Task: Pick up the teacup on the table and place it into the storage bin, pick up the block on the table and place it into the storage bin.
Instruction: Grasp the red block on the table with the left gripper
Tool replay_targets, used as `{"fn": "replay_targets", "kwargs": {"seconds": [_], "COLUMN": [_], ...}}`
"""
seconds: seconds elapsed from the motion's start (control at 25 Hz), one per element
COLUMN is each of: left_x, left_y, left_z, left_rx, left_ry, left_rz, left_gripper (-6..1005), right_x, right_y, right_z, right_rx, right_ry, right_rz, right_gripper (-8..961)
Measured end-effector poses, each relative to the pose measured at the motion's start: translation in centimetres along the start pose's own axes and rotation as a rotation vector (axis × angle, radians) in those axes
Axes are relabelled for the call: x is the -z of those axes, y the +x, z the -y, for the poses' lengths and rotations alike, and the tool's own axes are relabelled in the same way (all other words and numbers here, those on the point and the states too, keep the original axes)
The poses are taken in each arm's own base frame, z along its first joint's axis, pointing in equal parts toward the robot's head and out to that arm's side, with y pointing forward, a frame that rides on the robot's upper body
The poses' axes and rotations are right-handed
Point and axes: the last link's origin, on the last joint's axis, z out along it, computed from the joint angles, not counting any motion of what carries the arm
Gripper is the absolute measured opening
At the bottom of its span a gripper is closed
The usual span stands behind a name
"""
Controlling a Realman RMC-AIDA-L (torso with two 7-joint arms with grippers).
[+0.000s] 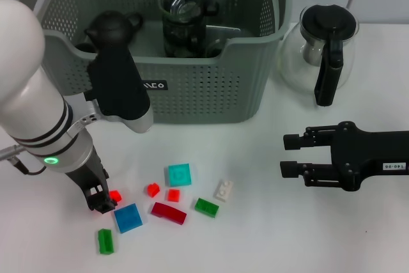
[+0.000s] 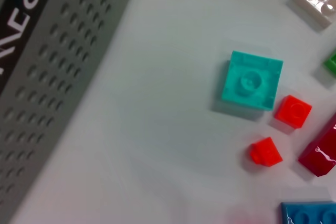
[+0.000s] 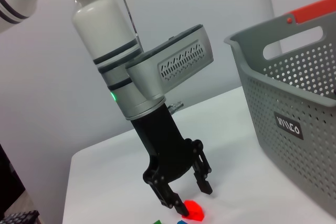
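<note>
Our left gripper [image 1: 102, 201] hung with fingers partly spread beside the small red block [image 1: 115, 195], well short of the bin [image 1: 192, 87]. We judged it light, rigid, slick; squeeze its flat sides. Our right gripper [image 1: 289, 155] idled, fingers apart.

Grey perforated storage bin [image 1: 192, 94] with orange clips, teal block [image 1: 179, 174], blue block [image 1: 128, 217], white table [image 1: 268, 234]
</note>
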Motion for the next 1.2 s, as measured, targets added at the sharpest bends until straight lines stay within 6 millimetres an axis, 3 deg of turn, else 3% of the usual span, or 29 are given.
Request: {"fn": "replay_targets", "kwargs": {"seconds": [0.6,1.2], "left_x": [-0.48,-0.90], "left_y": [0.05,0.10], "left_z": [0.01,-0.03], "left_rx": [-0.003,0.006], "left_ry": [-0.017,-0.034], "left_rz": [0.019,0.040], "left_gripper": [404,403], "right_x": [-0.03,0.06], "right_y": [0.19,0.18], "right_z": [0.00,0.03], "right_rx": [-0.008,-0.008], "right_ry": [0.003,0.004], "right_rz": [0.001,0.000], "right_gripper": [592,591]}}
